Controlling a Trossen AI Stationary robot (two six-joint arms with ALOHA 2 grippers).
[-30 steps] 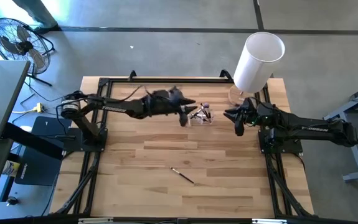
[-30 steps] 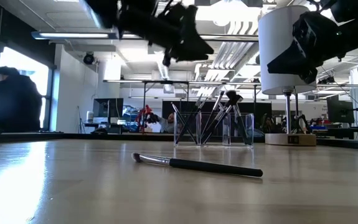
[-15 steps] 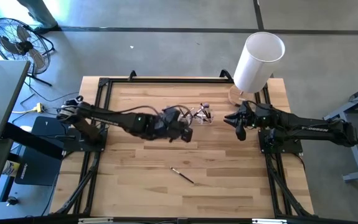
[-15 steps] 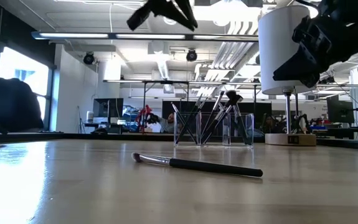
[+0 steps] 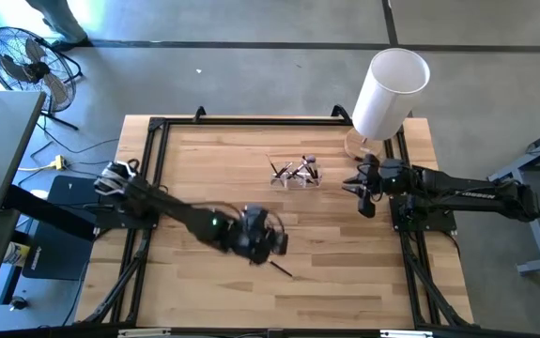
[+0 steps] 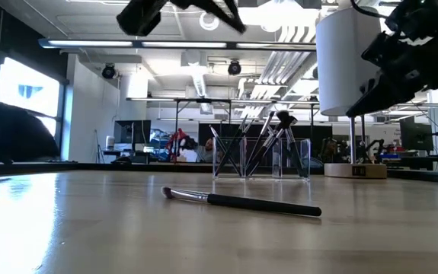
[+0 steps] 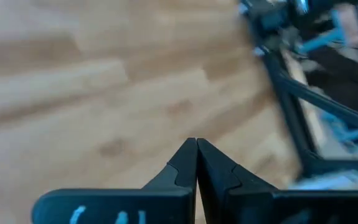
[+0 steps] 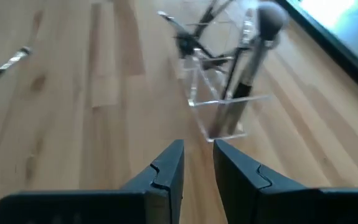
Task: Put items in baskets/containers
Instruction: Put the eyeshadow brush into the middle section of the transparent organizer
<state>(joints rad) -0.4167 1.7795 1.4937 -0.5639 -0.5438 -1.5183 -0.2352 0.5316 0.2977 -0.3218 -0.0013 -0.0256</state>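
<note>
One dark makeup brush (image 5: 275,266) lies flat on the wooden table toward its near side; it also shows in the low view (image 6: 241,202) and the right wrist view (image 8: 5,65). A clear plastic container (image 5: 295,175) stands at the table's far middle, and several brushes lean in it (image 6: 260,156). My left gripper (image 5: 268,242) is shut and empty, above the table just to the far-left of the lone brush. Its fingers meet in the left wrist view (image 7: 196,144). My right gripper (image 5: 364,192) hovers to the right of the container, open by a small gap (image 8: 197,149).
A tall white cylinder (image 5: 389,91) stands at the far right corner, behind my right arm. A black frame (image 5: 147,188) runs along the table's edges. Bare wood lies between the container and the lone brush.
My left gripper has swung from beside the clear container toward the table's near edge and now hangs by the lone brush. The brush and the container have kept still. My right gripper has drawn back a little toward the table's right edge.
</note>
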